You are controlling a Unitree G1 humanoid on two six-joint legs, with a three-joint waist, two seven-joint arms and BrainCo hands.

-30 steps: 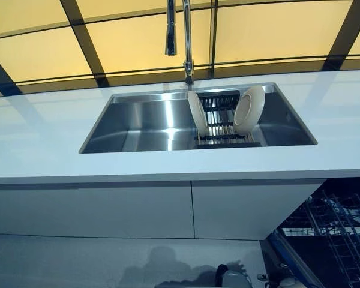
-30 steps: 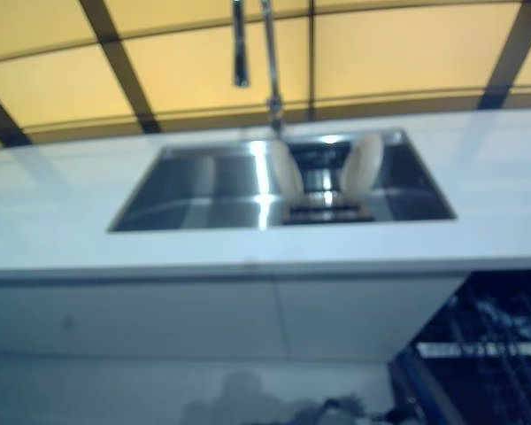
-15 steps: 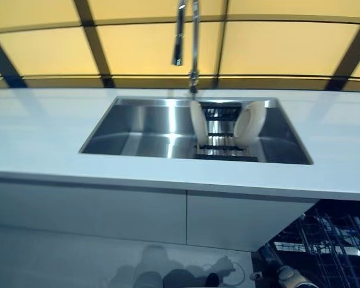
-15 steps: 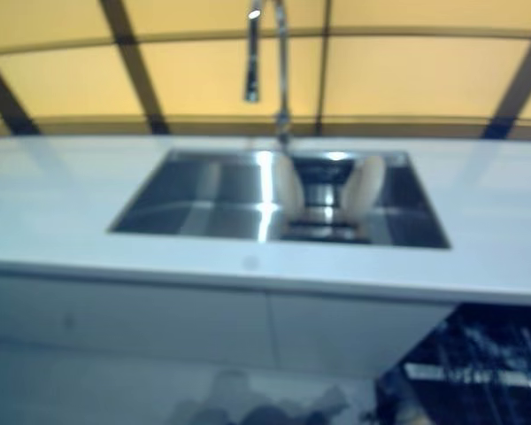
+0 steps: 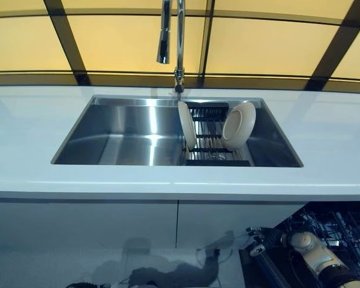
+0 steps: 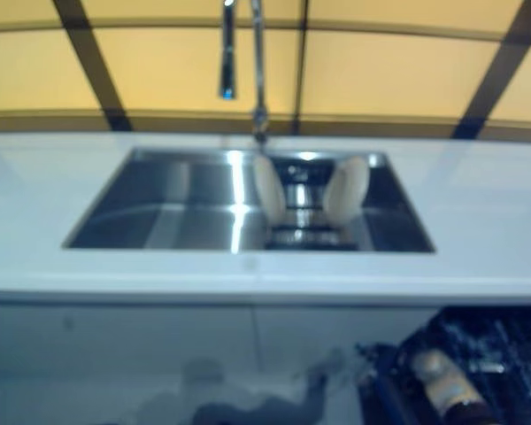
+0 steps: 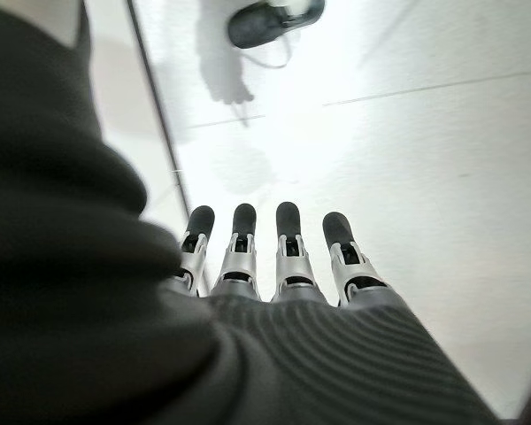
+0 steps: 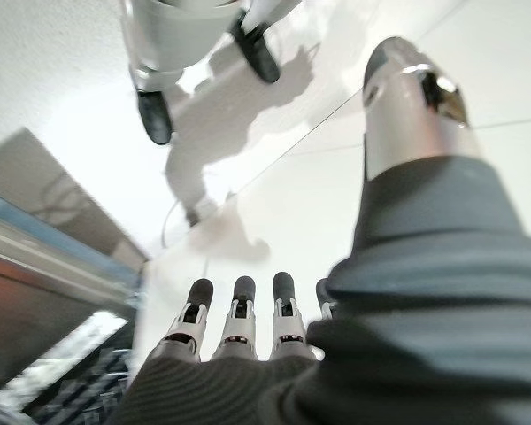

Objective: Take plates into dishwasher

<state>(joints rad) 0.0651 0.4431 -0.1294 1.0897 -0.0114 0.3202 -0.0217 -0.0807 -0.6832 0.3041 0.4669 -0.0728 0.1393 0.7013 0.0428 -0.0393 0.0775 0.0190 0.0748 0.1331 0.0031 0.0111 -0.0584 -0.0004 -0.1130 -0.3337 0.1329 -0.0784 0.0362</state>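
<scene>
1. Right hand (image 8: 239,341) hangs low by the open dishwasher rack (image 5: 342,225) at 4 o'clock, fingers straight, holding nothing.
2. Left hand (image 7: 283,266) likewise relaxed and empty, over bare floor.
3. Two plates (image 5: 239,125) stand on edge in the sink (image 5: 120,129) drying rack (image 5: 210,150), up at 12 o'clock, nearer the right arm.

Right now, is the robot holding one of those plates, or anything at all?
Nothing is held. The left hand and right hand both hang open over the floor. Both plates stand in the rack in the sink.
</scene>
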